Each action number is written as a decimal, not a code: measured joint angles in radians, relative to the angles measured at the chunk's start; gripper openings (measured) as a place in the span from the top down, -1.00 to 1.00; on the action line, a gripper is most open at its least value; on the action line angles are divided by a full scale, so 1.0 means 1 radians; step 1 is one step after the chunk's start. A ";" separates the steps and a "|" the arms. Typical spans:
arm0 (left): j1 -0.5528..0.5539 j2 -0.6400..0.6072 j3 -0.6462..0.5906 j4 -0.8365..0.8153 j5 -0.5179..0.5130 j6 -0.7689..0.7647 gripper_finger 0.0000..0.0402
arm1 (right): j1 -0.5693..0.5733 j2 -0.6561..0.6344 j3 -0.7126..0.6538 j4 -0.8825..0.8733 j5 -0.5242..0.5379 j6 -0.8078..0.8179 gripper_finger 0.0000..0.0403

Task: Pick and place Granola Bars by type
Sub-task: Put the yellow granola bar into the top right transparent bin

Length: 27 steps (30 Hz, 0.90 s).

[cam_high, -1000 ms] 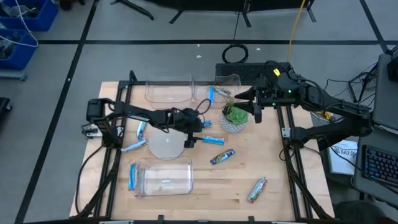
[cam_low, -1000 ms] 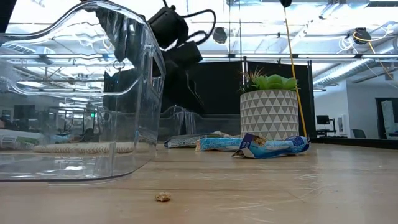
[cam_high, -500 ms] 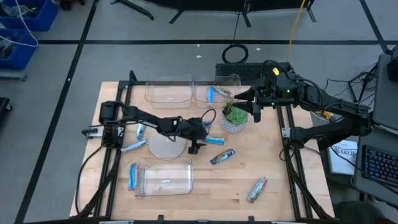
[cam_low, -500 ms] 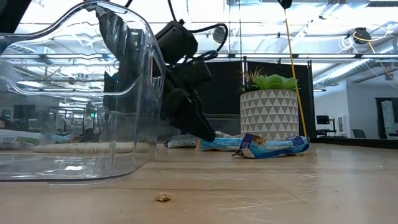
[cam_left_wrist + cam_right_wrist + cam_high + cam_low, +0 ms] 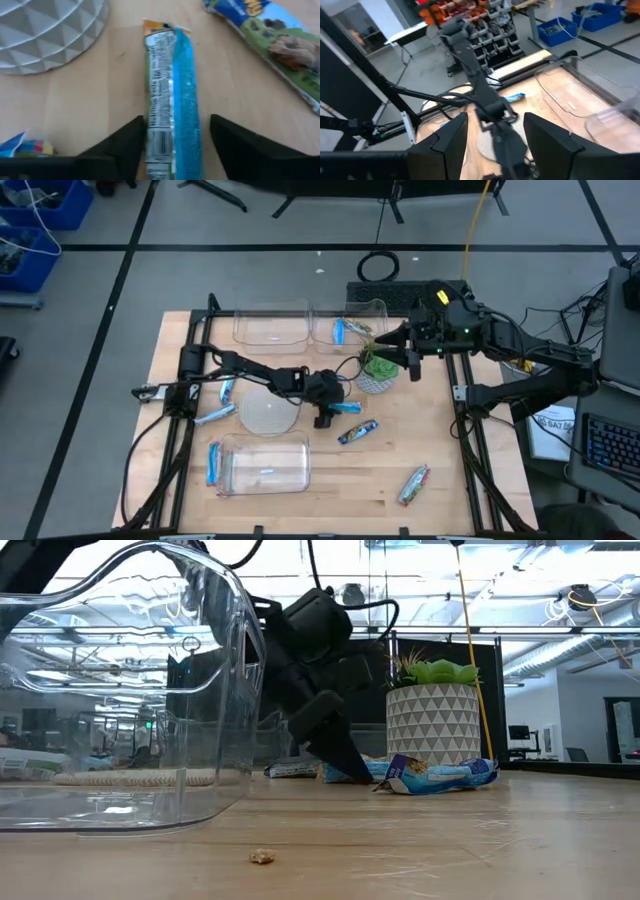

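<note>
Presently: left gripper (image 5: 172, 137) straddles the blue foil-wrapped granola bar (image 5: 172, 95), fingers open.
Bar lies flat on the wooden table (image 5: 440, 440), beside the white patterned plant pot (image 5: 375, 378). Risk: fingers nudge the pot or a second blue-green bar (image 5: 270, 40) nearby; clearance is tight. Right gripper (image 5: 412, 363) hovers open above the pot.

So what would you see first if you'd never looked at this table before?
The left gripper, reaching to mid-table with its fingers open on either side of a blue bar. Just beyond sits the plant in its white patterned pot, with the right gripper hovering beside it. In the low view, a big clear tub fills the front.
</note>
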 joint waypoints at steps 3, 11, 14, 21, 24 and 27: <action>0.017 -0.010 0.007 -0.044 0.001 -0.031 0.37 | 0.016 -0.001 0.000 0.009 0.002 -0.007 0.08; 0.021 -0.155 0.032 -0.243 -0.040 -0.135 0.89 | 0.017 -0.009 0.000 -0.014 0.014 -0.084 0.08; 0.008 -0.277 0.038 -0.276 -0.046 -0.137 0.95 | 0.017 -0.017 0.000 -0.022 0.081 -0.120 0.08; 0.002 -0.521 0.039 -0.208 -0.163 -0.228 0.97 | 0.017 -0.009 0.000 0.054 0.273 -0.254 0.08; 0.009 -0.566 0.038 -0.175 -0.240 -0.210 0.97 | 0.014 0.028 0.000 0.114 0.293 -0.309 0.05; 0.022 -0.583 0.037 -0.129 -0.270 -0.210 0.98 | 0.008 0.080 0.000 0.166 0.290 -0.312 -0.02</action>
